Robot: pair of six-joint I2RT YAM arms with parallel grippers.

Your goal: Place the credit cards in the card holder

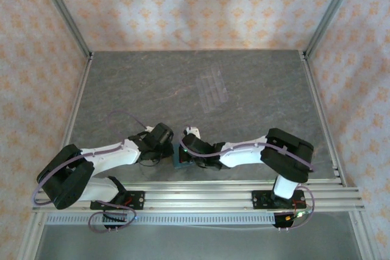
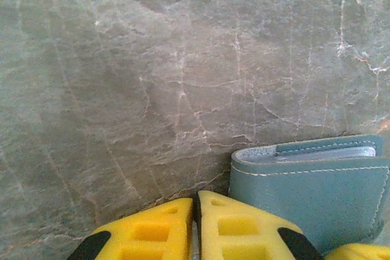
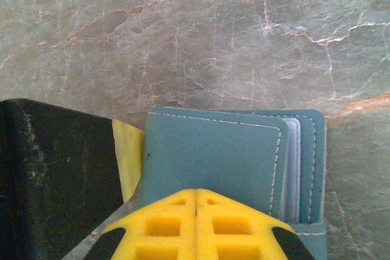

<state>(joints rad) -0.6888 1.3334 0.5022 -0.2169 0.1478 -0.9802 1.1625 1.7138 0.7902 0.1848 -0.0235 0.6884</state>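
Top external: the white-and-black left arm (image 1: 109,153) and right arm (image 1: 244,153) reach inward and meet near the front middle of the grey veined stone-look table (image 1: 256,77). The small flat teal stitched card holder (image 1: 181,161) lies on the table between their wrists, well apart from the clear ridged plastic tray (image 1: 212,89) farther back. Left wrist: the left gripper (image 2: 196,226) has its yellow fingers close together with a thin slit between them. I cannot tell whether anything thin is caught there. Its tips are just beside a corner of the holder. The holder is folded, with white stitching along its edges and pale inner leaves (image 2: 332,152) showing between the covers. Right wrist: the right gripper (image 3: 196,220) has its yellow fingers pressed together with nothing pinched. Its tips are over the near edge of the holder's top cover. Contact cannot be told.
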